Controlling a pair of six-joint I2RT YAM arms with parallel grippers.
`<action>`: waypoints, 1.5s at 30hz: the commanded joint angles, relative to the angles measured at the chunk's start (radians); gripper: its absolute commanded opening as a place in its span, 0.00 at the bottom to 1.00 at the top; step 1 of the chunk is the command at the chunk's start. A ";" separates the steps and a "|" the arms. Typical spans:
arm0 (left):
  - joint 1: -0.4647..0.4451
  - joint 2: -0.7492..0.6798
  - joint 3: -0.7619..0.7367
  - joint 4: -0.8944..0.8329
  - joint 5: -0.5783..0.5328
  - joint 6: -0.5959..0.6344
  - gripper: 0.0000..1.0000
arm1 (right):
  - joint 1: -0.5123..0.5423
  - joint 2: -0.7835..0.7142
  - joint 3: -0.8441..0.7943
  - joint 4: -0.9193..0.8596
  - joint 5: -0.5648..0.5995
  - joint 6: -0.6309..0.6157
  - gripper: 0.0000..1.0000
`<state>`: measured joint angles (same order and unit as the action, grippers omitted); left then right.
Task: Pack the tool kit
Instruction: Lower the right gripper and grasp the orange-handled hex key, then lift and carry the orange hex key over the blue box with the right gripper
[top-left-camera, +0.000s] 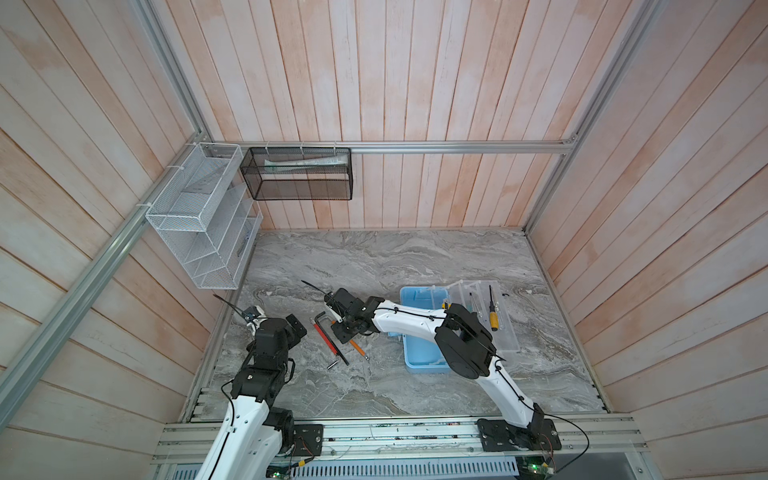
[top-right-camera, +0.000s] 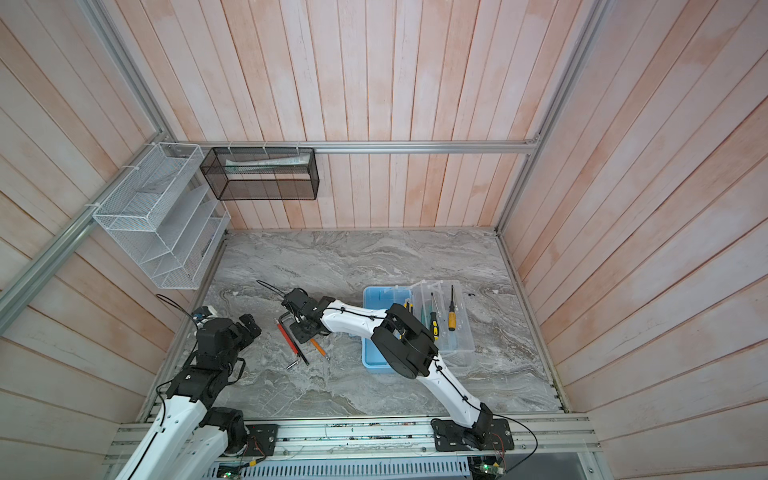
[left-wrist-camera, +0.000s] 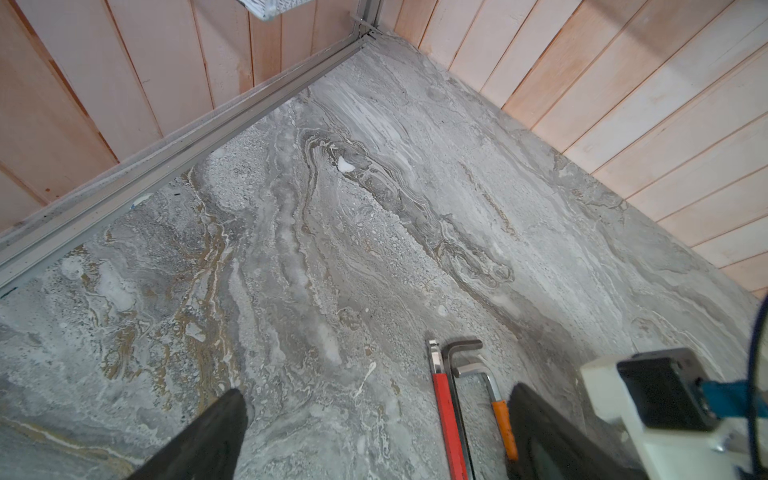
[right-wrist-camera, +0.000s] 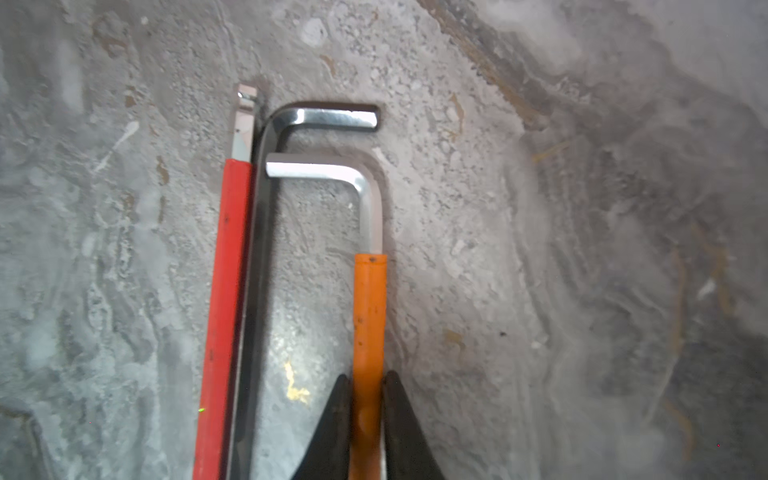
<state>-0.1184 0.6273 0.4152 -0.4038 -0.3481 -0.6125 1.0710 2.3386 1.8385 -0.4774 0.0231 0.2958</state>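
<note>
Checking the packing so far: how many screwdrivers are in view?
2. Both lie side by side on the see-through lid: a yellow-black screwdriver by the right arm, a yellow-handled screwdriver right of it. The arm may hide more.

The right arm (top-left-camera: 409, 322) stretches across the middle, wrist low, jaws pinched on an orange hex key (right-wrist-camera: 369, 316). The left arm (top-left-camera: 266, 353) sits folded back, jaws wide apart.

Orange-sleeved hex key (right-wrist-camera: 370, 316), light-blue case (top-left-camera: 424, 353), grey-veined tabletop (top-left-camera: 374, 257)

White wire rack (top-left-camera: 199, 220), black mesh basket (top-left-camera: 299, 185), grey marble tabletop (top-left-camera: 374, 257)
</note>
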 joint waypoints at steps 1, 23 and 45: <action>0.005 0.000 0.020 0.019 0.011 0.017 1.00 | 0.001 0.046 0.017 -0.078 0.058 0.014 0.24; 0.010 0.008 0.019 0.026 0.025 0.020 1.00 | 0.001 0.041 0.079 -0.104 0.091 0.081 0.00; 0.012 0.014 0.019 0.038 0.035 0.030 1.00 | -0.073 -0.427 -0.262 -0.034 0.201 0.252 0.00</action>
<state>-0.1112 0.6453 0.4152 -0.3798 -0.3210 -0.6010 1.0180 1.9774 1.6058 -0.5167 0.1730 0.5003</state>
